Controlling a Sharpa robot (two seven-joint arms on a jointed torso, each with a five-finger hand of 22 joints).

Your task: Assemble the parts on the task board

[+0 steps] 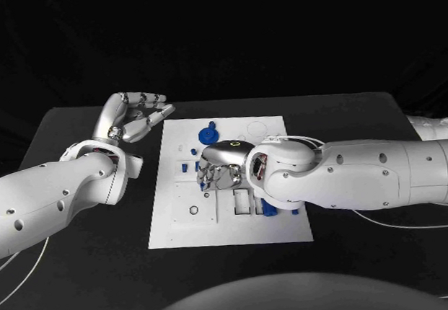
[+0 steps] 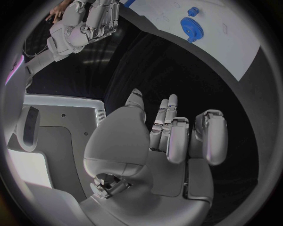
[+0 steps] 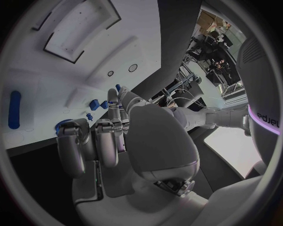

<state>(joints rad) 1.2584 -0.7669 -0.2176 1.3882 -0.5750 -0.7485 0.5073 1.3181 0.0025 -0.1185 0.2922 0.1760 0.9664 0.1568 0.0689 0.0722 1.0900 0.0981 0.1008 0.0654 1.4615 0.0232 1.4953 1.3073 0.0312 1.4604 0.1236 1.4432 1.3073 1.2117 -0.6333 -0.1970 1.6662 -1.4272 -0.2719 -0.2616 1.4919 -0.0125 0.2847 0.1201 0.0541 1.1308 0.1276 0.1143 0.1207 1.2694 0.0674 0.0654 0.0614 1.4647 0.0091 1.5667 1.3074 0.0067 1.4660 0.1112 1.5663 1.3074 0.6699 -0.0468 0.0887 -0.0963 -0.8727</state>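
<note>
My right hand [image 1: 222, 171] hovers over task board [image 1: 189, 230] centre, fingers curled, grip unclear. Blue gear [image 1: 209, 135] at board's 12 o'clock. Left hand [image 1: 138, 115] off board at 10 o'clock, fingers loosely curled, empty. Step, likely: seating small blue part [image 1: 184, 168]. Next needs precise alignment.

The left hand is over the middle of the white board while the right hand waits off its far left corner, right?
No, swapped. In the head view the right hand is over the middle of the board; the left hand waits off its far left corner.
</note>
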